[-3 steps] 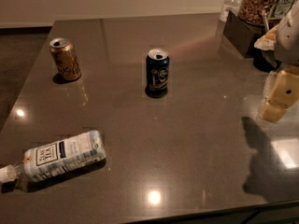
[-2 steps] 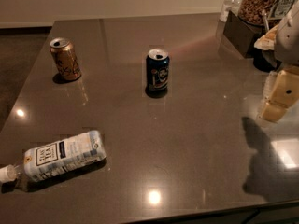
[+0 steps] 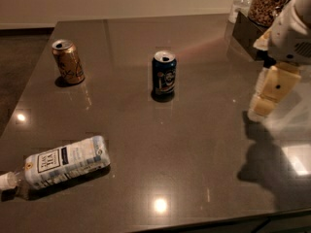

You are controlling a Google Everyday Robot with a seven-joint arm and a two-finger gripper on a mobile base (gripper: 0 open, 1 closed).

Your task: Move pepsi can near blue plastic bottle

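The pepsi can (image 3: 164, 74) stands upright near the middle of the dark table, dark blue with a silver top and a round light logo. The blue plastic bottle (image 3: 62, 163) lies on its side at the front left, white cap pointing left toward the table edge. My gripper (image 3: 270, 93) hangs at the right side of the view above the table, well to the right of the can and far from the bottle. It holds nothing that I can see.
A gold can (image 3: 68, 62) stands upright at the back left. A dark container with jars of snacks (image 3: 266, 6) sits at the back right, behind my arm. The table's front edge (image 3: 194, 222) runs along the bottom of the view.
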